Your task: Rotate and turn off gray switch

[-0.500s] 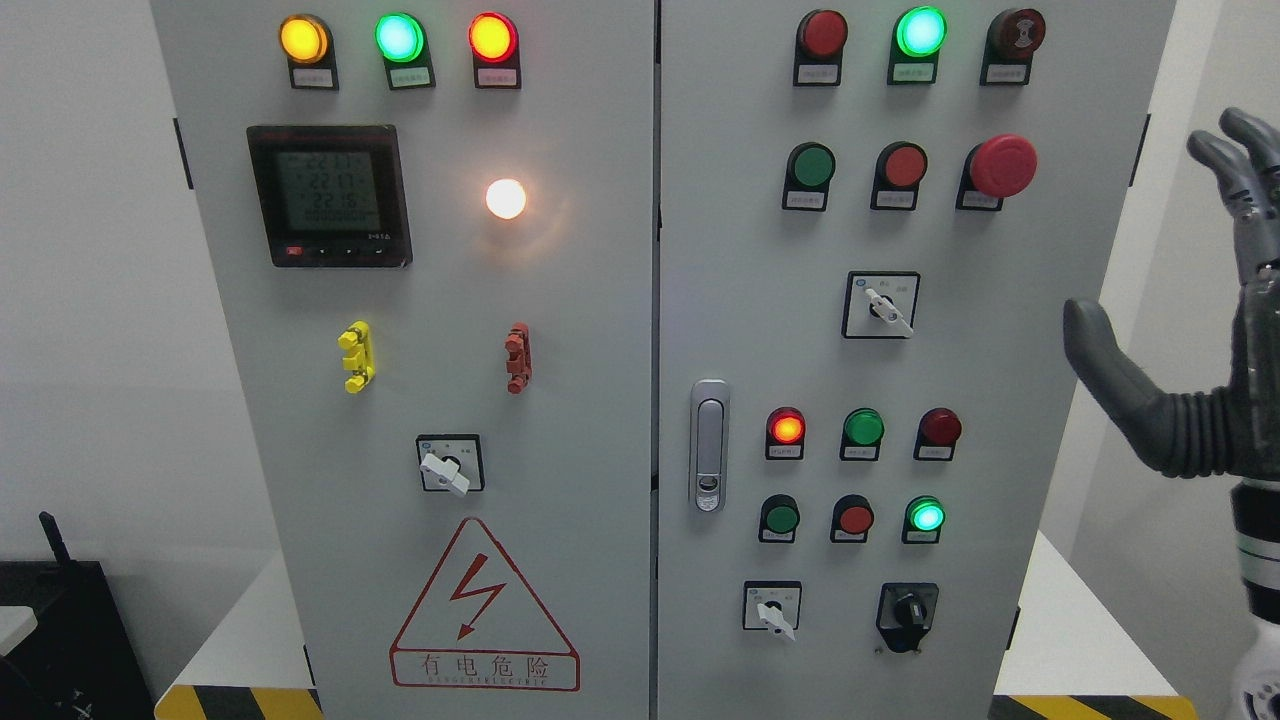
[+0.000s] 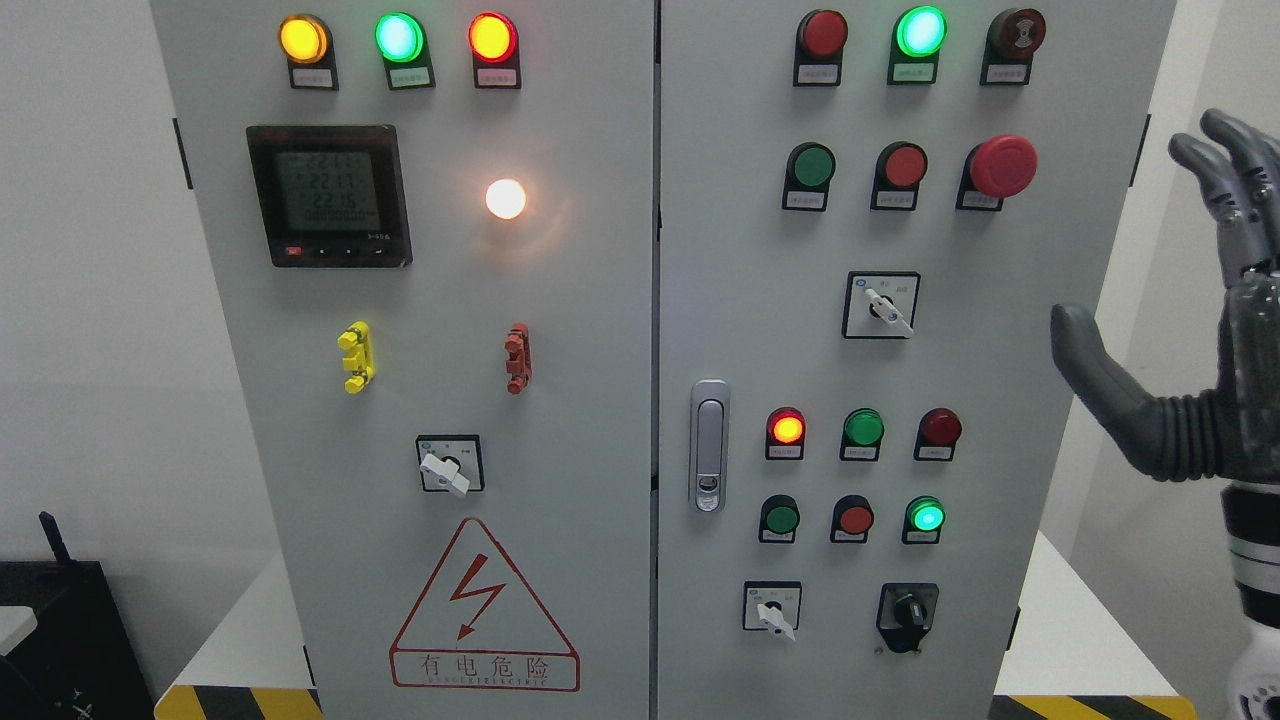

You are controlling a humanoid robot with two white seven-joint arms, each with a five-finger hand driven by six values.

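Three gray-white rotary switches sit on the gray cabinet: one on the right door's upper middle [image 2: 888, 308], one at the right door's lower left [image 2: 774, 613], one on the left door [image 2: 446, 467]. Each lever points down-right. My right hand [image 2: 1230, 380] is raised at the picture's right edge, beside the cabinet's right side and right of the upper switch. Its fingers [image 2: 1215, 165] are spread upward and its thumb [image 2: 1085, 355] points left. It holds nothing and touches nothing. The left arm is out of view.
A black rotary switch [image 2: 907, 611] sits at the right door's lower right. A red mushroom button [image 2: 1002, 165], a door latch [image 2: 709, 445], a meter [image 2: 329, 195] and rows of lit and unlit lamps and push buttons fill the doors.
My right hand has shifted slightly left, toward the cabinet. The switches have not moved.
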